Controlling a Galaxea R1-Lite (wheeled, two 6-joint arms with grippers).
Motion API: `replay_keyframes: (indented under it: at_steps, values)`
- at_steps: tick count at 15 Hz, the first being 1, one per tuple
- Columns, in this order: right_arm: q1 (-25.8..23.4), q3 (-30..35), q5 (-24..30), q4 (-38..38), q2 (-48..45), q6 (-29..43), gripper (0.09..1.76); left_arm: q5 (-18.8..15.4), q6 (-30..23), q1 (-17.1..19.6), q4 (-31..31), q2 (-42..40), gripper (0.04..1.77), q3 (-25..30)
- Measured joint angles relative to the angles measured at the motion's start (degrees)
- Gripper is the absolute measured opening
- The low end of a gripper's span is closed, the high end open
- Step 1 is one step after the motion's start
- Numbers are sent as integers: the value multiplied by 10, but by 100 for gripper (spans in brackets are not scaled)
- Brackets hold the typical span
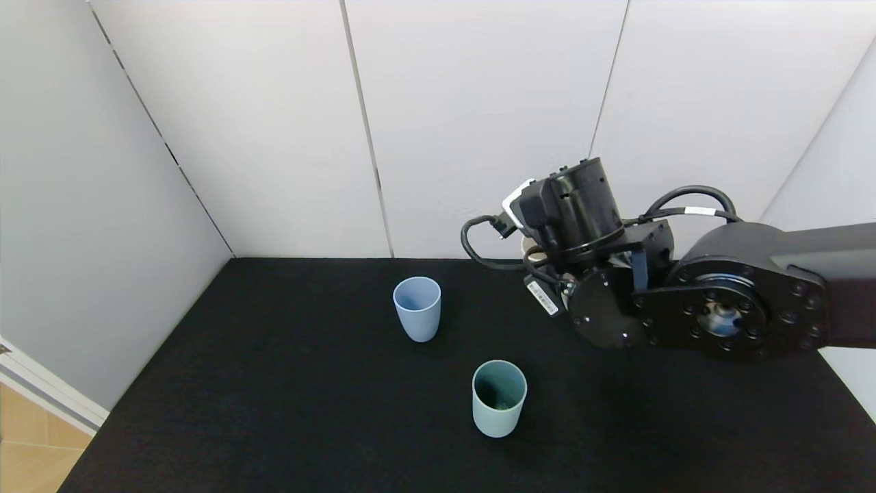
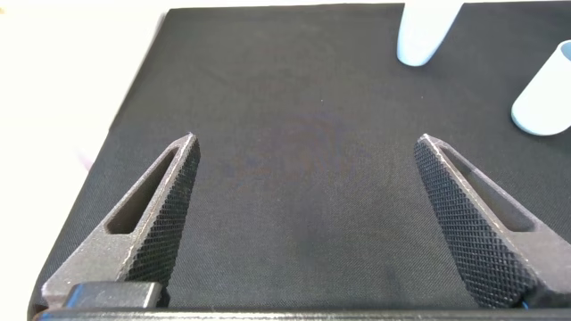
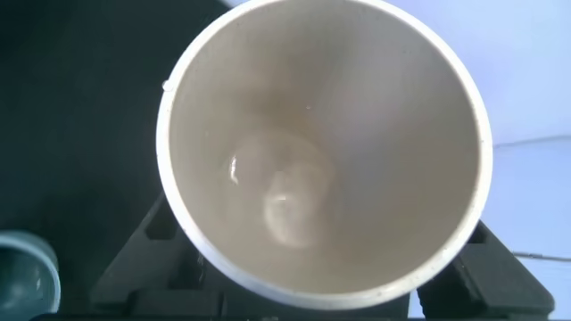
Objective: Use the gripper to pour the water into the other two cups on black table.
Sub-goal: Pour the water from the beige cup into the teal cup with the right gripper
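Note:
On the black table [image 1: 287, 411] stand the pale blue cup [image 1: 417, 308] and, nearer and to its right, the mint green cup [image 1: 499, 397], both upright. Above the table's far right, my right gripper [image 1: 540, 257] is shut on a cream cup [image 3: 321, 152]. That cup is held tipped well over, with a little water [image 3: 285, 192] at its bottom. In the head view the wrist hides all but a sliver of the cream cup [image 1: 532, 245]. The green cup [image 3: 25, 276] lies below and to one side of the held cup. My left gripper [image 2: 308, 143] hangs open and empty low over the table.
White wall panels [image 1: 479, 103] close the table's back and left sides. The table's left edge [image 1: 137, 370] drops to a wooden floor. Both cups, the blue cup [image 2: 428, 31] and the green cup [image 2: 544, 94], stand far ahead of the left gripper.

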Motion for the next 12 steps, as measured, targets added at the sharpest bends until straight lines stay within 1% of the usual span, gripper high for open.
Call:
replay_keyframes:
  at_steps: [3, 6, 9, 12]
  values:
    - [7, 89, 2, -70, -25, 2, 127, 0, 0, 0, 0, 0, 172, 0]
    - [16, 160, 1, -115, -34, -2, 127, 0, 0, 0, 0, 0, 172, 0]
    - [27, 212, -1, -136, -34, -4, 127, 0, 0, 0, 0, 0, 172, 0]
    - [36, 234, -3, -148, -25, -19, 127, 0, 0, 0, 0, 0, 172, 0]
